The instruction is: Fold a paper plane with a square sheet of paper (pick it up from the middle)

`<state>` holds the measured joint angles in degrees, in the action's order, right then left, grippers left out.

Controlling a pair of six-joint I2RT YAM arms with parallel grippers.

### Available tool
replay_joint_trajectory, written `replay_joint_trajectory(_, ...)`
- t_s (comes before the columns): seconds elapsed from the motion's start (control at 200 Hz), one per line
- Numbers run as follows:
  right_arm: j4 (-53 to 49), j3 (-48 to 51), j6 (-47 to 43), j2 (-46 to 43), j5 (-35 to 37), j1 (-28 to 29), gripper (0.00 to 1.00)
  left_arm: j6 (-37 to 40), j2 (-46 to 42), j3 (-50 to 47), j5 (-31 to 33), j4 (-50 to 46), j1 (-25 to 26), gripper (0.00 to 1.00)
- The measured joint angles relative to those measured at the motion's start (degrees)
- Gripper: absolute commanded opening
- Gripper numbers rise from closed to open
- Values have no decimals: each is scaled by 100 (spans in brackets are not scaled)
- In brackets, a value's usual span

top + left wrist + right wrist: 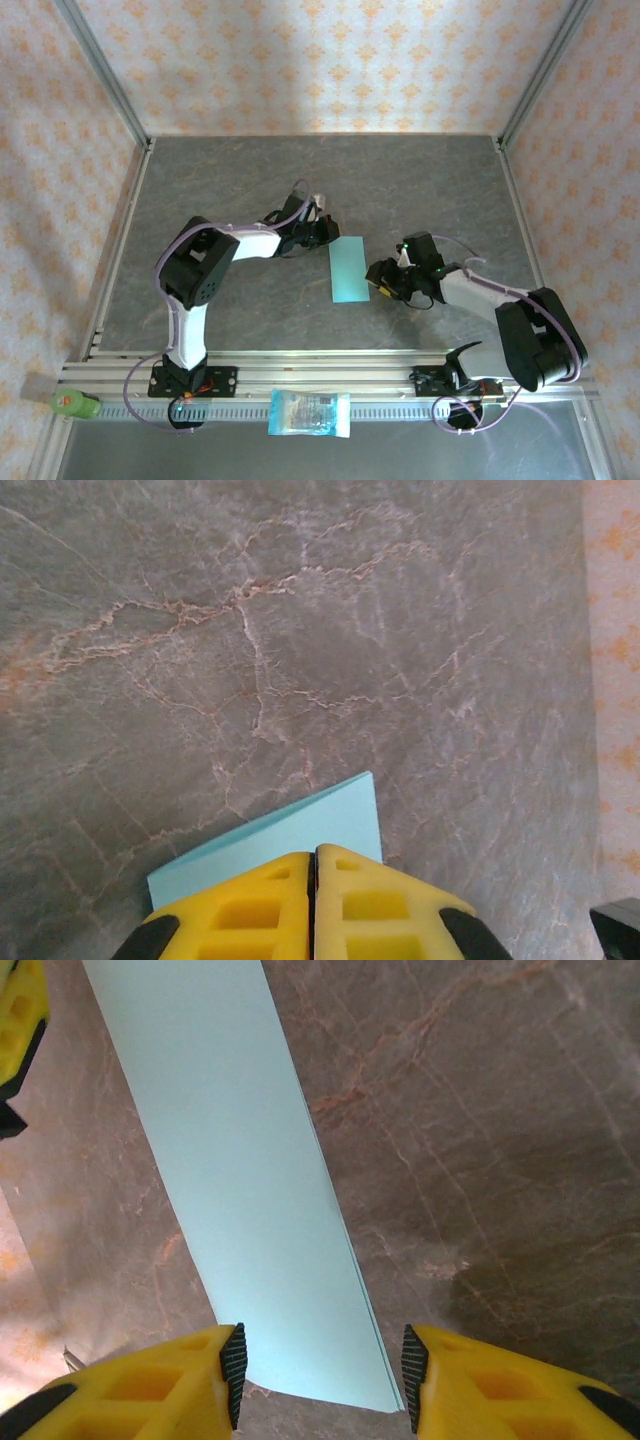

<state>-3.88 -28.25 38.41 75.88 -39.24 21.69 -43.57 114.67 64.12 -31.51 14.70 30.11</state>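
The right gripper (320, 1360) is standing released, jaws apart, at the right edge of the square sheet of paper (348, 270), which is lying folded into a narrow strip at the middle of the table (420, 190). The left gripper (313, 852) is sitting clenched over the strip's far left corner.

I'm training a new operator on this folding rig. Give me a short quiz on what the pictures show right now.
1. True or false: the jaws of the left arm stand wide apart.
2. In the top view, the light teal paper sheet lies: A) between the two arms' jaws; B) left of both; C) right of both.
3. Fill in: the jaws of the right arm are ___.
Key: 1 false; 2 A; 3 open.
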Motion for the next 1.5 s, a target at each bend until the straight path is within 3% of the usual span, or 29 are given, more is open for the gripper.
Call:
replay_joint_trajectory(0.235, -85, 31, -33, 2, -181, 0, 49, 72, 400, 468, -157, -426, 0, 9)
replay_joint_trajectory(0.616, -74, 50, -31, 188, -546, 103, 51, 302, 461, 459, -105, -601, 0, 9)
replay_joint_trajectory(0.851, 181, 37, 61, 310, -699, 116, 36, 313, 461, 407, -111, -485, 0, 9)
replay_joint_trajectory(1.501, 1108, -369, 68, 1169, -1215, -151, 26, 315, 461, 407, -177, -463, 0, 10)
